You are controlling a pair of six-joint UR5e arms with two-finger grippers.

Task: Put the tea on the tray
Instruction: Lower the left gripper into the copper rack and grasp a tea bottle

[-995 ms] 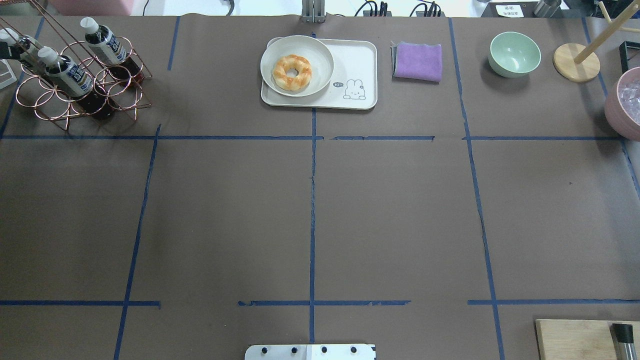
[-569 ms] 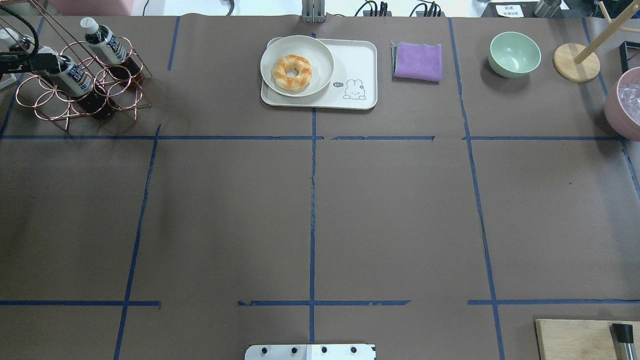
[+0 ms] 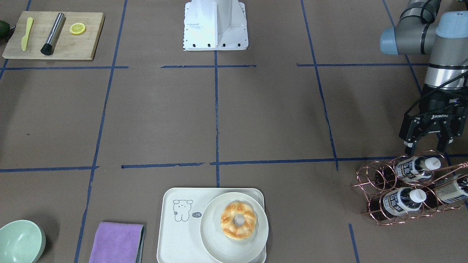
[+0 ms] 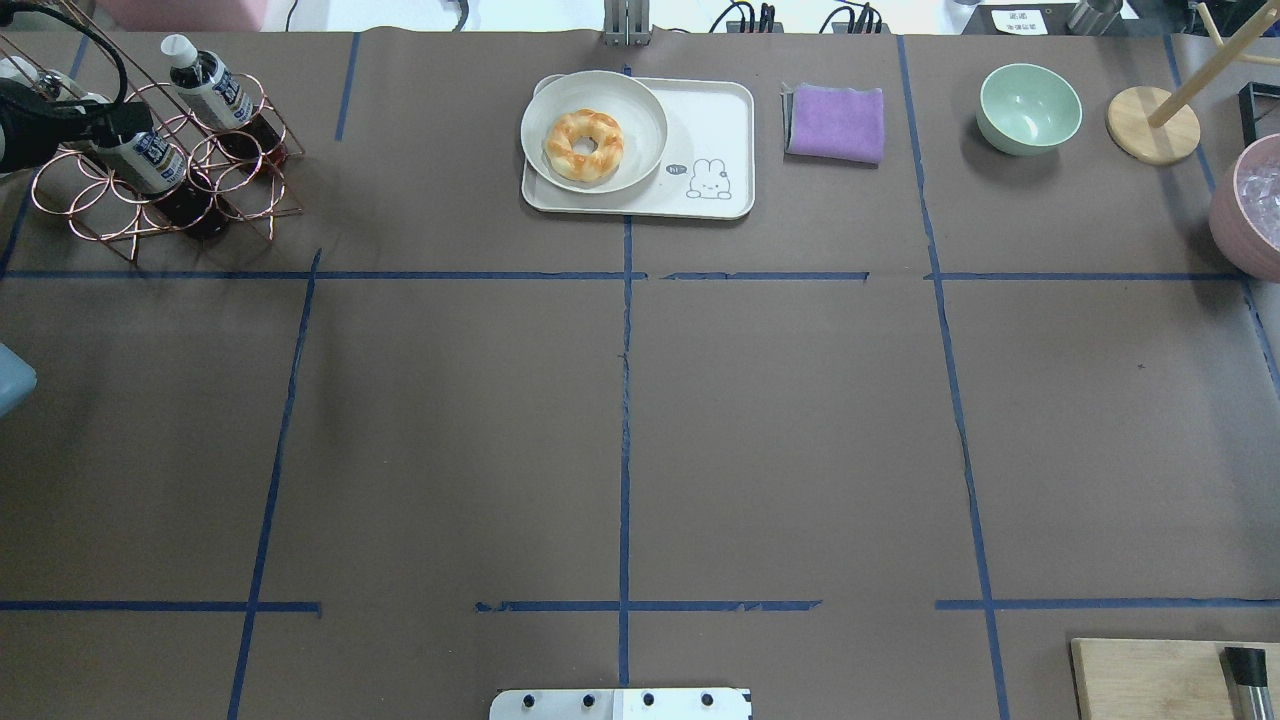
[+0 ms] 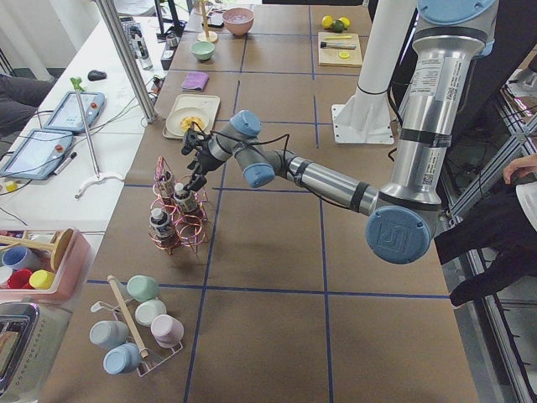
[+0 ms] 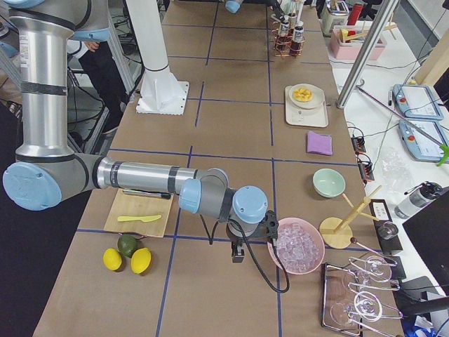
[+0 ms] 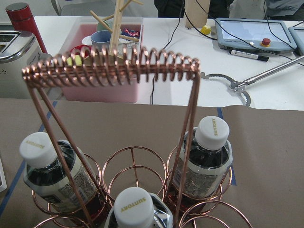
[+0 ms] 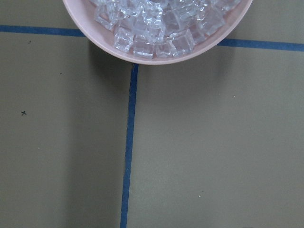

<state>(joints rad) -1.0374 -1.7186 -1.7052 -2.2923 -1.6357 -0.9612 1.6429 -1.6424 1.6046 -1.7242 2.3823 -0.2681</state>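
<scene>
The left claw (image 3: 426,150) hangs released, its two fingers spread wide with nothing between them. Just beneath the fingertips is the tea bottle (image 3: 412,169). It stands upright in a ring of the copper wire rack (image 7: 113,70), its white cap pointing up toward the claw. The front-facing view shows a small gap between fingers and cap.

A little beyond the claw, on the side away from the robot's base, a second bottle (image 3: 396,202) and a third bottle (image 3: 452,192) of the same kind rest in other rings of the rack.

Well apart from the claw, off toward the robot's right and about level with the rack, the tray (image 3: 172,237) lies flat on the table, with no tea on it. A plate (image 3: 211,233) covers the tray half nearer the claw and holds a doughnut (image 3: 238,221). The line-drawn bear is on the farther half.

Farther the same way come a purple cloth (image 3: 115,243), then a green bowl (image 3: 20,241).

Farthest off, at the opposite end of the table, the right claw (image 6: 237,254) points down beside a pink bowl (image 4: 1230,235) of ice. It is released.
</scene>
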